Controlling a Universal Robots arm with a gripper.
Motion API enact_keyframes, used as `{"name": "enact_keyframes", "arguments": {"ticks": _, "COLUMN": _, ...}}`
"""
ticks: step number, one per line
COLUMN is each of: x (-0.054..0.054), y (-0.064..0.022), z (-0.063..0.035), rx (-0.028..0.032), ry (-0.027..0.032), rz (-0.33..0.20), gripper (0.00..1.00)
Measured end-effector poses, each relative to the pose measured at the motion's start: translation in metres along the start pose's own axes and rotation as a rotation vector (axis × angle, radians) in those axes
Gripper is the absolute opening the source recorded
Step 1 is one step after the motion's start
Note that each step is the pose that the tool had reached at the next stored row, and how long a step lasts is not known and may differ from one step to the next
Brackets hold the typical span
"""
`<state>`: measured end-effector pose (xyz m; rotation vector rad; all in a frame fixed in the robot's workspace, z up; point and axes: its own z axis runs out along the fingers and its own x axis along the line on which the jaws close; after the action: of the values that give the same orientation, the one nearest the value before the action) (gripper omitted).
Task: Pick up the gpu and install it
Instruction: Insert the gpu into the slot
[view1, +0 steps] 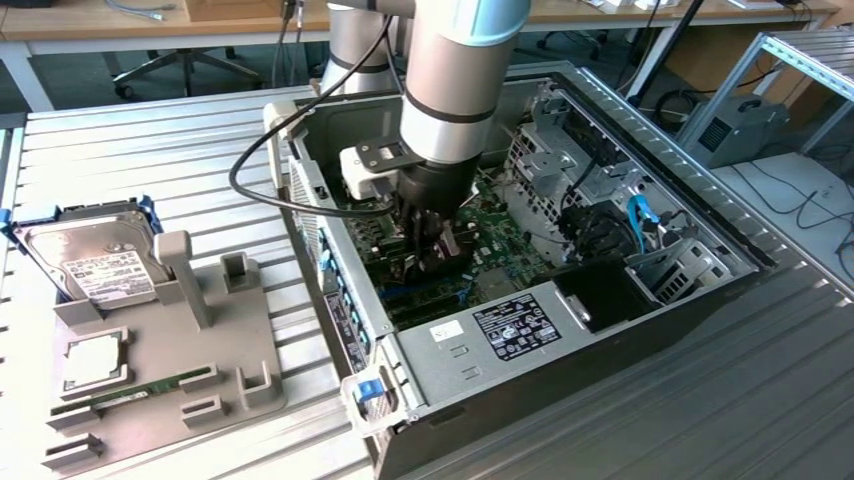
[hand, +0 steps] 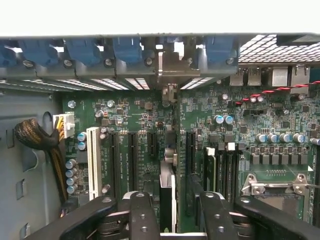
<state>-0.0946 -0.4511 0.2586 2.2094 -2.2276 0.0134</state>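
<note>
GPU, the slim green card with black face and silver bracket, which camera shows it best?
Wrist view: the gpu stands edge-on on the green motherboard. In the exterior view the gripper covers most of it.

A big open computer case (view1: 694, 300) sits on a desk (view1: 147, 160) made of metal slats. Inside is a green board (hand: 145, 125) with a long white slot (hand: 93, 160) and blue clips (hand: 127, 50) along one wall. Beside the case, a gray holder tray (view1: 174, 390) carries a silver hard drive (view1: 94, 260), a square chip (view1: 94, 362) and a thin green memory stick (view1: 134, 390).
</note>
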Motion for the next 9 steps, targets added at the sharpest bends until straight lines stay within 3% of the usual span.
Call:
{"name": "enact_keyframes", "arguments": {"ticks": 1, "x": 0.0, "y": 0.0, "z": -0.0038, "rx": 0.0002, "ry": -0.0002, "rz": 0.0, "gripper": 0.4}}
{"name": "enact_keyframes", "arguments": {"ticks": 5, "x": -0.001, "y": -0.0001, "z": -0.0341, "rx": 0.0001, "ry": 0.0001, "rz": 0.0, "gripper": 0.4}}
{"name": "enact_keyframes", "arguments": {"ticks": 8, "x": -0.004, "y": -0.0023, "z": -0.0387, "rx": -0.0013, "ry": 0.0005, "rz": 0.0, "gripper": 0.38}}
{"name": "enact_keyframes", "arguments": {"ticks": 9, "x": -0.004, "y": -0.0046, "z": -0.0389, "rx": -0.004, "ry": 0.0006, "rz": 0.0, "gripper": 0.31}}
